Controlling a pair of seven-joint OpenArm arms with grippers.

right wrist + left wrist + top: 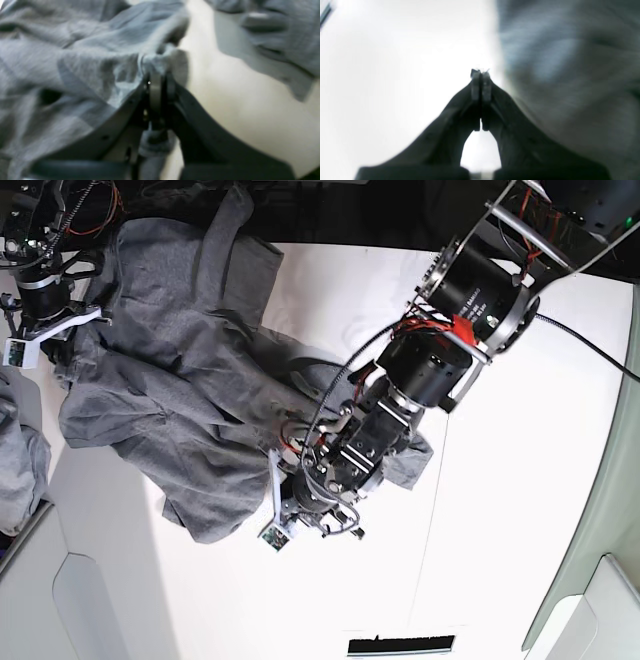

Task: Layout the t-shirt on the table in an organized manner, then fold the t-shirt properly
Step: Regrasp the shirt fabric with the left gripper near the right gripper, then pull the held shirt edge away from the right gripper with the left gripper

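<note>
two jaws fill the middle of the left wrist view: the left gripper (pixel 480 75) has its pads pressed flat together with nothing visible between them. it hangs over the bright white table (pixel 382 87), and the t-shirt (pixel 570 62) spreads as a blurred grey mass just to the right of the tips, not caught in them as far as the blur allows.

one fold of cloth shows in the right wrist view: the right gripper (pixel 157 75) is closed tight on a bunched edge of the t-shirt (pixel 75 62). fabric sticks out above the tips and a strip of it runs down between the fingers. the crumpled shirt covers the left half of the view. pale table (pixel 237 105) lies to the right, and more grey cloth hangs in the upper right corner.

several things show in the base view. the t-shirt (pixel 170 400) lies rumpled across the upper left part of the table (pixel 500 530), its top edge reaching the dark area beyond the table's far edge. the left gripper (pixel 320 510) sits low at the shirt's lower right edge, near a small flap of cloth beside the arm. the right gripper (pixel 72 328) is at the shirt's upper left corner, holding cloth there. a smaller grey heap (pixel 20 470) lies at the far left, apart from the shirt. a dark strip (pixel 400 645) rests on the table near the bottom edge.
</note>
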